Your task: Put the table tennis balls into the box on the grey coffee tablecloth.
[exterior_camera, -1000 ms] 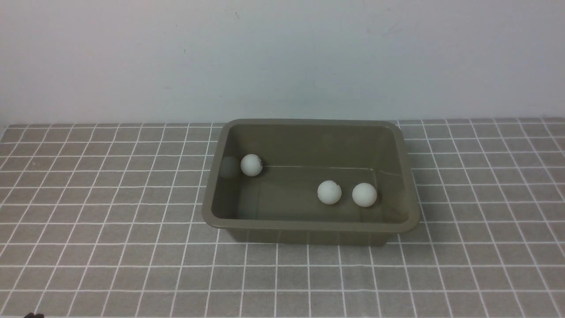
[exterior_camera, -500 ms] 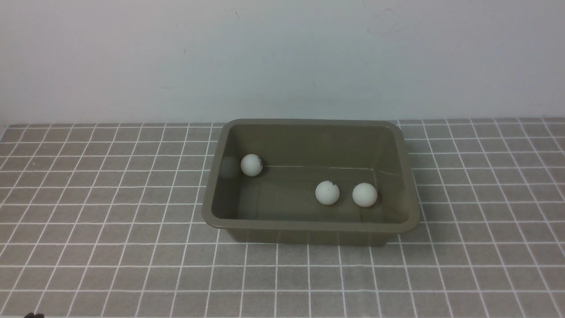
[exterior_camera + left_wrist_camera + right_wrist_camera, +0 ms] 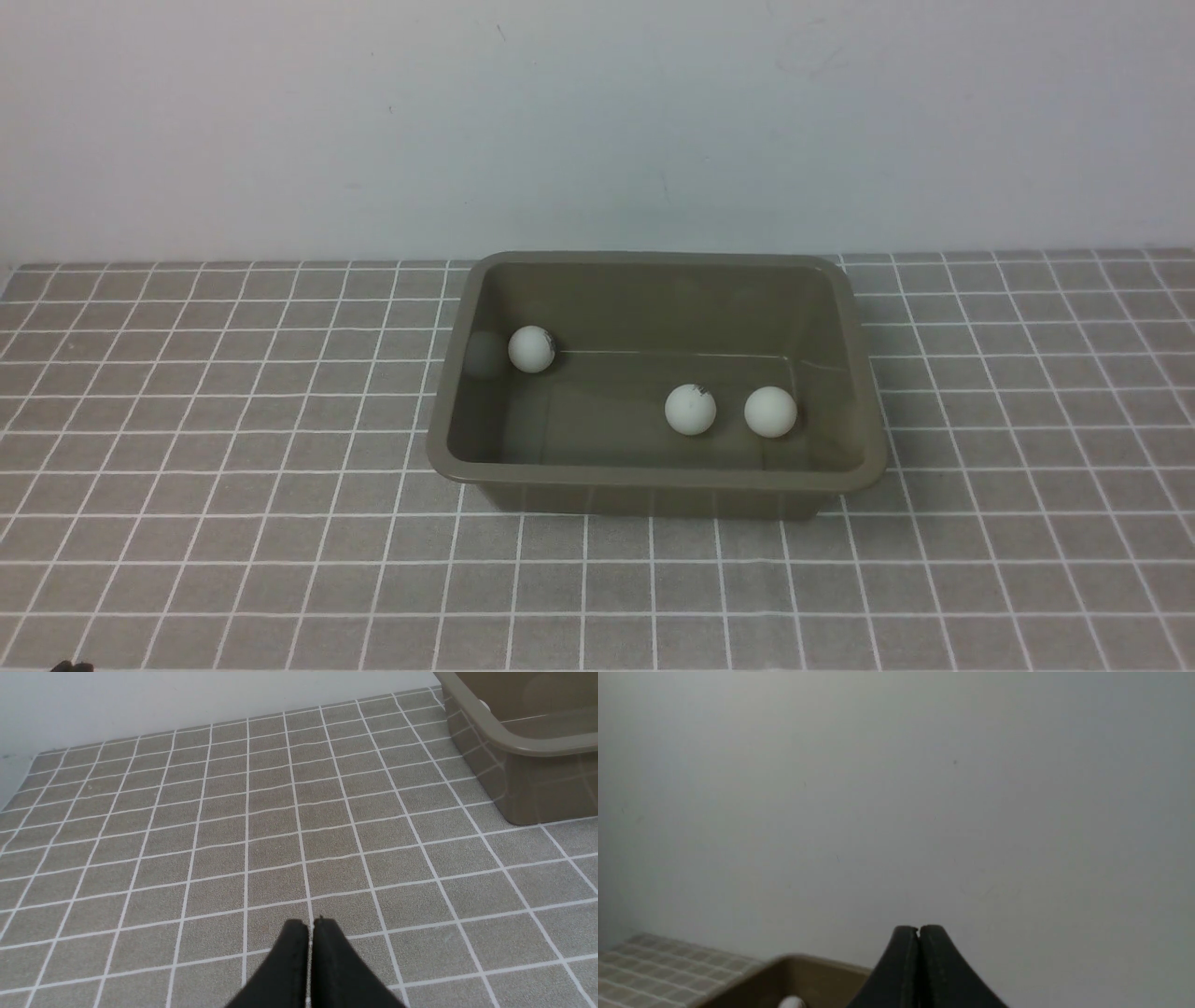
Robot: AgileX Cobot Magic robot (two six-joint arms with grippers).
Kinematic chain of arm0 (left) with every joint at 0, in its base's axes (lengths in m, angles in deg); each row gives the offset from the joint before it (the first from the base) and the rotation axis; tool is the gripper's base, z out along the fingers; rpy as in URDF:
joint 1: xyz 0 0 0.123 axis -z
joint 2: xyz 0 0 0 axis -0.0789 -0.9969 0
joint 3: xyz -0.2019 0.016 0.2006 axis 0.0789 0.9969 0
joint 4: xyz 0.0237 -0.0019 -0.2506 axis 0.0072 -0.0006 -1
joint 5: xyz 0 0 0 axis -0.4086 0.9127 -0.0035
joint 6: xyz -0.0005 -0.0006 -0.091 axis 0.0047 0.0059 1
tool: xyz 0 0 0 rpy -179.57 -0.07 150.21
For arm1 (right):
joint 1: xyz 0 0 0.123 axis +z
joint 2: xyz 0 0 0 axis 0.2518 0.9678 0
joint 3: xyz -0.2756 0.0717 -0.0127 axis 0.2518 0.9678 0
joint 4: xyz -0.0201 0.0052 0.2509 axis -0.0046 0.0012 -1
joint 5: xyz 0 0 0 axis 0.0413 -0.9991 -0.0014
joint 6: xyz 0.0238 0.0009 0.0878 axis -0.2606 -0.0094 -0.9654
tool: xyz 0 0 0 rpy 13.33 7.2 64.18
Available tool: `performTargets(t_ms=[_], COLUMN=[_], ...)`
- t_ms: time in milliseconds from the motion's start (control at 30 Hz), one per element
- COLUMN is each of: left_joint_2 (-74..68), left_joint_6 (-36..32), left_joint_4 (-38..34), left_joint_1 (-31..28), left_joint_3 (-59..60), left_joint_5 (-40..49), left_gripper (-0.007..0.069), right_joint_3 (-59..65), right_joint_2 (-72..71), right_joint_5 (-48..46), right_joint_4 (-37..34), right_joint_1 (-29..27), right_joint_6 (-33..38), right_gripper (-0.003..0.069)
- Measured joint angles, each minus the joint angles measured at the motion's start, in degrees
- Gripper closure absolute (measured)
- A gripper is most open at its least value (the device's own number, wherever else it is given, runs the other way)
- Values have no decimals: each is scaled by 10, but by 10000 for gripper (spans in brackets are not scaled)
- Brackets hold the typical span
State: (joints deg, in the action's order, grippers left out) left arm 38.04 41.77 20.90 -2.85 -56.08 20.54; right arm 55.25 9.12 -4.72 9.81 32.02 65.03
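The olive-brown box (image 3: 653, 476) stands on the grey coffee tablecloth (image 3: 233, 420). Three white table tennis balls lie inside it: one (image 3: 531, 349) at the far left corner, one (image 3: 691, 409) in the middle, one (image 3: 771, 412) to its right. Neither gripper shows in the front view. My left gripper (image 3: 311, 922) is shut and empty over the cloth, left of the box (image 3: 518, 746). My right gripper (image 3: 918, 928) is shut and empty, raised and facing the wall; the box rim (image 3: 808, 963) and part of a ball (image 3: 791, 1002) show below it.
A plain pale wall (image 3: 597, 121) rises behind the cloth's far edge. The cloth's left edge shows in the left wrist view (image 3: 14, 788). A small dark part (image 3: 70, 666) sits at the front left corner of the front view.
The middle ball has rolled slightly to the left inside the box. The other two balls and the box have not moved.
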Motion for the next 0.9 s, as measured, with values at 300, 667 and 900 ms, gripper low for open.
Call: performTargets(t_ms=[300,667,900], left_joint_2=[0,0,0], left_joint_6=[0,0,0], left_joint_4=[0,1,1], left_joint_1=[0,0,0], left_joint_3=[0,0,0], left_joint_5=[0,1,1], left_gripper=[629,629,629], right_joint_3=[170,202,202], right_joint_2=[1,2,2], right_joint_5=[-26,-28,-28], right_joint_4=[58,66,66], right_joint_1=[-158,-186,-186], right_joint_6=[9,9,9], right_gripper=[673,673,673])
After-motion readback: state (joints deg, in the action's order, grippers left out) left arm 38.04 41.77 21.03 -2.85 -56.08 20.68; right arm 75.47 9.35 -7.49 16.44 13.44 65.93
